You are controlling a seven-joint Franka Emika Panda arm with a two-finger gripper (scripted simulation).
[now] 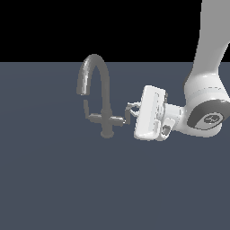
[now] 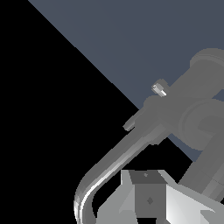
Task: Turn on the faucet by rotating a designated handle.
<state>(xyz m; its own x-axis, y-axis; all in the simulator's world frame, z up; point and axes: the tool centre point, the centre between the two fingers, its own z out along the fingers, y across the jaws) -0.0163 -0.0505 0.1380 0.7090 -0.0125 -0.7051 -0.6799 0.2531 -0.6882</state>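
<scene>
Faucet: dull grey metal gooseneck faucet stands upright on the flat slate-blue floor, spout mouth turned down toward the exterior view's left.
Handle: grey lever handle juts from the faucet's post on the side away from the spout mouth.
Gripper: white two-finger gripper lies level, just beside the handle's tip — fingers slightly apart, touching or nearly so; whether they clasp it I cannot tell.
Wrist view: faucet post and arched spout show up close in the frame's right and lower part.

Faucet upright on floor. Spout mouth toward exterior view's left of post; handle branching toward exterior view's right. Gripper just beside handle tip, further to post's right.
</scene>
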